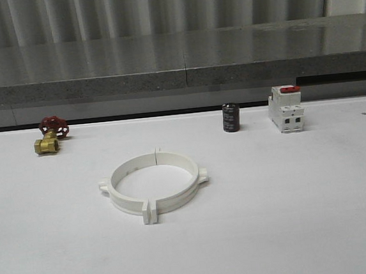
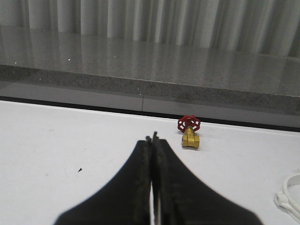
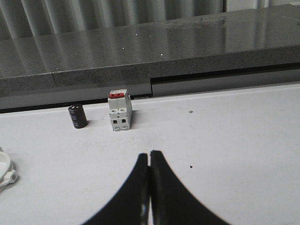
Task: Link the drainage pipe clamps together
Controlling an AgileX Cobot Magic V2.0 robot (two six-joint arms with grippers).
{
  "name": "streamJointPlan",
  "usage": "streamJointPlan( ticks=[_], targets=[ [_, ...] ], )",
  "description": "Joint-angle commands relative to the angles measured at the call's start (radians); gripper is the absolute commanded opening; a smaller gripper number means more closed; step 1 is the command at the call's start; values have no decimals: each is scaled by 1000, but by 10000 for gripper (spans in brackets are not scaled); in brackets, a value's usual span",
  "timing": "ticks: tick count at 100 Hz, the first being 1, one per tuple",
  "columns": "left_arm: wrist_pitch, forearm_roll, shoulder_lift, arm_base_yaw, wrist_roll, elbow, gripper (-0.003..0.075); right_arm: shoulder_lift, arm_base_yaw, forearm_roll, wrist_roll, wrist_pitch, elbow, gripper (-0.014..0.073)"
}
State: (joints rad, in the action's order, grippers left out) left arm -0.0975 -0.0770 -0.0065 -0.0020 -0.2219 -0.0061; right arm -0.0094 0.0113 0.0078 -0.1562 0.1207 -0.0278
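The two white drainage pipe clamps (image 1: 153,182) lie on the white table, their flat end flanges meeting at the near and far sides so they form one ring, with a small ear on each outer side. A bit of that ring (image 2: 289,197) shows at the edge of the left wrist view, and another bit (image 3: 5,172) at the edge of the right wrist view. My left gripper (image 2: 151,138) is shut with nothing in it, over bare table short of the valve. My right gripper (image 3: 149,153) is shut and empty too, short of the breaker.
A brass valve with a red handwheel (image 1: 50,136) sits at the back left. A small black cylinder (image 1: 231,117) and a white breaker with a red top (image 1: 286,109) stand at the back right. A grey stone ledge (image 1: 176,64) runs behind the table.
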Motion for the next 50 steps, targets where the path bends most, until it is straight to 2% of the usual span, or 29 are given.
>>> streamJointPlan(
  ticks=[1, 13, 50],
  targets=[
    [98, -25, -31, -32, 2, 37, -20, -22, -6, 3, 9, -84, 16, -69],
    [98, -27, -31, -62, 2, 37, -20, -22, -6, 3, 9, -84, 16, -69],
    [98, -25, -31, -57, 2, 37, -20, -22, -6, 3, 9, -84, 16, -69]
  ],
)
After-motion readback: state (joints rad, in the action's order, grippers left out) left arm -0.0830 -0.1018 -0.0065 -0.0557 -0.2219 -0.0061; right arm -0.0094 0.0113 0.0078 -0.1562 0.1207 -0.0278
